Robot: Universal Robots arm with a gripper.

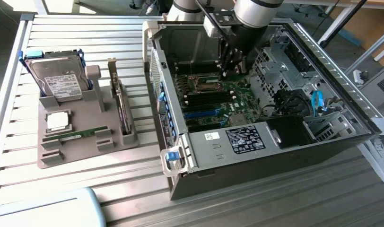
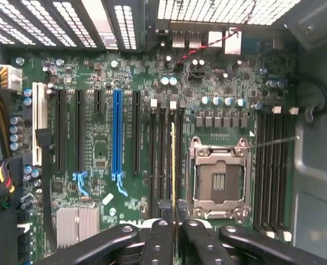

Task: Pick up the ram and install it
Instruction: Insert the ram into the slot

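closed tight on the ram, with the end effector pinching it edge-on, in line with the black memory slots beside the empty cpu socket. positioned inside the open computer case on the slatted desk, above the motherboard; gray parts tray well apart at the exterior view's left.

We see a workshop: a slatted metal counter carries an open computer case, a grey parts holder at its nine o'clock.

Slatted metal table, bright sunlit patch (beyond it)
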